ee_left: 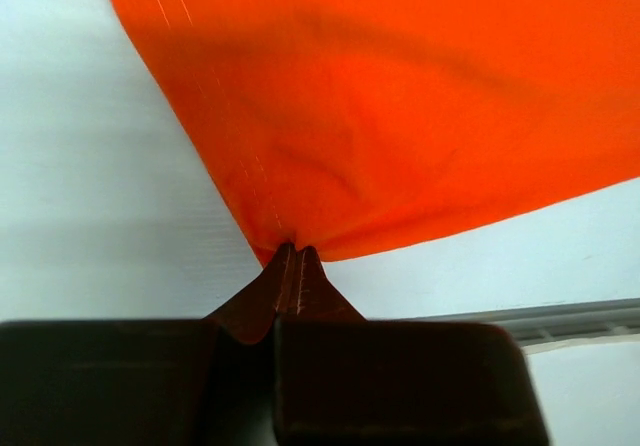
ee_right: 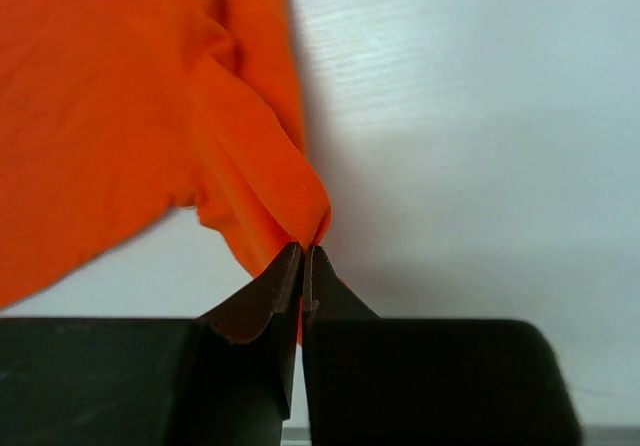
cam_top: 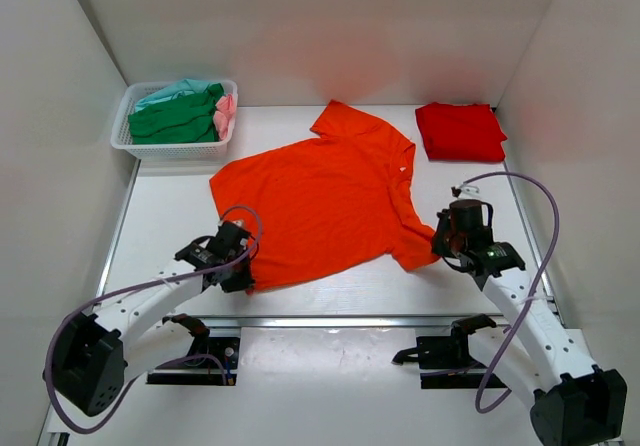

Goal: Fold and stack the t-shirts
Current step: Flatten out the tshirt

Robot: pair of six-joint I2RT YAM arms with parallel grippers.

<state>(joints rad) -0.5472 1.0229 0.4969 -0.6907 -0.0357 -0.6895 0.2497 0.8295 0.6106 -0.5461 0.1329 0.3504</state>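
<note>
Left gripper (ee_left: pixel 295 264) is clamped on the orange tee's (cam_top: pixel 330 201) near hem corner, and right gripper (ee_right: pixel 305 261) is clamped on its sleeve. The tee lies spread mid-table. Beyond, a folded red tee (cam_top: pixel 460 131) sits far right, and a green tee (cam_top: pixel 175 122), teal tee (cam_top: pixel 172 90) and pink tee (cam_top: pixel 226 114) fill the basket (cam_top: pixel 172 152) far left.

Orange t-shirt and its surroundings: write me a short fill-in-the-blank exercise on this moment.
The left gripper and the right gripper are both ____ on the orange t-shirt.
The folded red t-shirt lies at the far ____ corner of the table.
The green t-shirt lies inside the white mesh basket, at the far ____ corner.
Missing words: shut; right; left.
</note>
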